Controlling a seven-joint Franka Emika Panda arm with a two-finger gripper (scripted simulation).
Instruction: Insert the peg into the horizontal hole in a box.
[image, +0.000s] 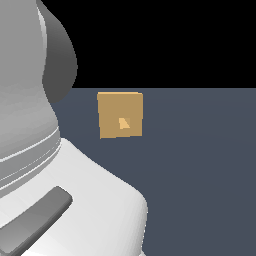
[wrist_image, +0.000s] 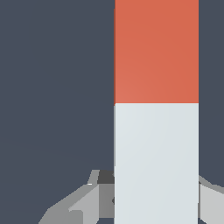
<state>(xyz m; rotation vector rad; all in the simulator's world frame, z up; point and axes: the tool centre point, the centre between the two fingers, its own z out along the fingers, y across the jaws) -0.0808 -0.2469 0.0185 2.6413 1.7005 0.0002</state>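
Wrist view: the peg (wrist_image: 156, 109) fills much of the picture, a flat-faced square bar with crisp edges, matte red-orange on one part and pale grey-white on the other, the two colours meeting in a straight line. The gripper (wrist_image: 156, 201) sits at its white end; one angular grey finger (wrist_image: 83, 203) shows on one side of the bar and a second on the other, both right against its sides, pinching it. Behind lies a smooth slate-blue floor (wrist_image: 52, 87).

From the exterior view, the box (image: 120, 115) is a plain tan block standing on the floor, well apart from the arm (image: 45, 150), whose glossy white rounded shell crowds the exterior view's left. The hole (image: 124, 123), small and squarish, sits mid-face, lighter orange inside. The peg is not visible here.
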